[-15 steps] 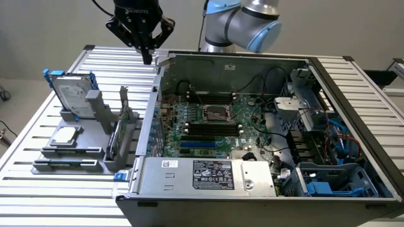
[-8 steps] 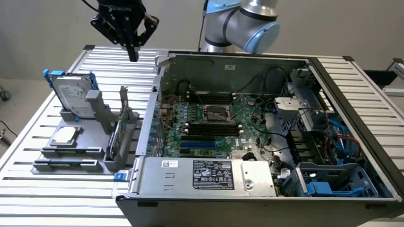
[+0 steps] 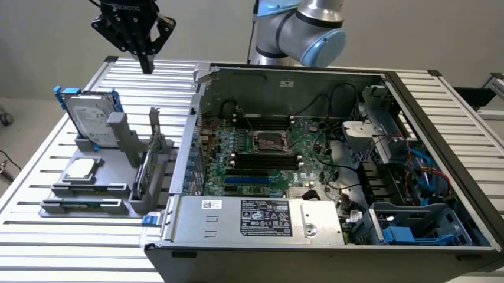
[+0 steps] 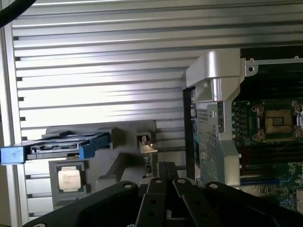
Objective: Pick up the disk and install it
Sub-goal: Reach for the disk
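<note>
The disk [image 3: 89, 118], a silver-grey drive with a white label and blue rails, stands upright on edge in a grey holder [image 3: 98, 177] on the exterior view's left. In the wrist view the disk [image 4: 61, 146] shows edge-on with its blue rails. My gripper [image 3: 146, 66] hangs in the air above and behind the holder, clear of the disk, its black fingers [image 4: 165, 172] pressed together and shut on nothing. The open computer case [image 3: 331, 159] lies to the exterior view's right, with a blue-trimmed bay [image 3: 414, 227] in its near right corner.
A square silver CPU chip [image 3: 81, 169] lies in the holder in front of the disk. An upright card [image 3: 150, 156] stands in the holder beside the case wall. A grey labelled power-supply box [image 3: 260, 221] fills the case's near side. The slatted metal table [image 3: 47, 236] surrounds everything.
</note>
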Controlling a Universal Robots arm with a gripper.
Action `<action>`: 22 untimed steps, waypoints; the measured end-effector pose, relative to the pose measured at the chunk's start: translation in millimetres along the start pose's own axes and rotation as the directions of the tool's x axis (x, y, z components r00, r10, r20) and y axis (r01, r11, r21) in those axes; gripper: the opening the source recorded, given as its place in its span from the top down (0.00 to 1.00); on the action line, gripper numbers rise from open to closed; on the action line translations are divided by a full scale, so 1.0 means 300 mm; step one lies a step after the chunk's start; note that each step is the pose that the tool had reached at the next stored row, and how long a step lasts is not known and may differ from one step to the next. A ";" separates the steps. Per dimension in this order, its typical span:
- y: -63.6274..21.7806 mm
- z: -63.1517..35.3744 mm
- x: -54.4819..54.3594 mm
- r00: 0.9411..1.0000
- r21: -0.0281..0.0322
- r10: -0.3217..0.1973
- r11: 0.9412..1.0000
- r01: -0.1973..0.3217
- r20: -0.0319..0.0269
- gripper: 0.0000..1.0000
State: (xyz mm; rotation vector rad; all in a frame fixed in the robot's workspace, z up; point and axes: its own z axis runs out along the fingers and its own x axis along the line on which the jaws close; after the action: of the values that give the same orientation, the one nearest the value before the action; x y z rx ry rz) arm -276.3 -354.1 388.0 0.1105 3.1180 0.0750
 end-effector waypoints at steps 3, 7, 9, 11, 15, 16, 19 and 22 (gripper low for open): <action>0.007 0.002 0.046 1.000 0.000 0.000 1.000 0.000 0.000 0.89; 0.014 0.004 0.108 1.000 0.000 0.000 1.000 0.000 0.000 0.89; 0.017 0.005 0.138 1.000 -0.001 0.000 1.000 0.000 0.000 0.89; 0.020 0.006 0.168 1.000 -0.001 0.000 1.000 0.000 0.000 0.89; 0.024 0.009 0.230 1.000 -0.002 0.000 1.000 0.000 0.000 0.89; 0.025 0.009 0.245 1.000 -0.002 0.000 1.000 0.000 0.000 0.89; 0.028 0.011 0.291 1.000 -0.003 0.000 1.000 0.000 0.000 0.89; 0.030 0.014 0.337 1.000 -0.003 0.000 1.000 0.000 0.000 0.89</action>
State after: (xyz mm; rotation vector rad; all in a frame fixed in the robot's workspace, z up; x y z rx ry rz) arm -376.3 -337.9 382.4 0.1104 3.1180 0.0797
